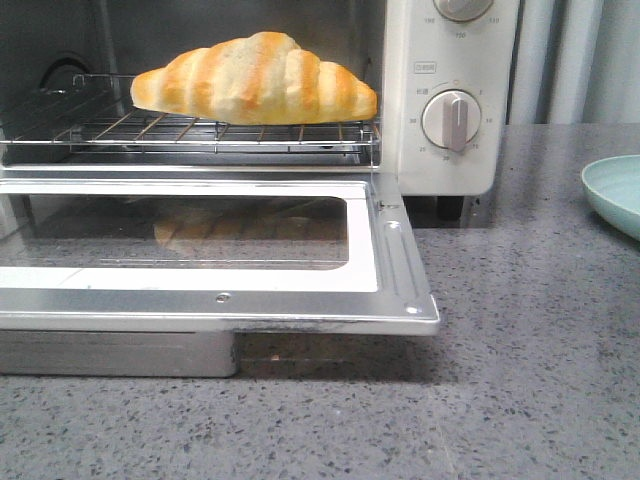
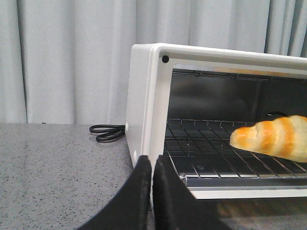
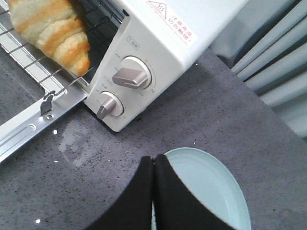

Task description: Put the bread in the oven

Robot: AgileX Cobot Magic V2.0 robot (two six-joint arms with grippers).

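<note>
Both claws were seen clenched on nothing: the left gripper, fingers pressed together, was held low before the oven's left front corner, and the right gripper, likewise closed, was held over the rim of a plate well to the right of the oven. Neither was touching the bread.

Bread was found lying on the rack inside the oven, along its front edge and toward the right side of the cavity, one tapered end close to the knob panel. The placing was judged to be done. The door was seen let fully down, flat in front of the oven, so closing it was judged the only step possibly left. A knob to the right of the cavity was left untouched.
</note>
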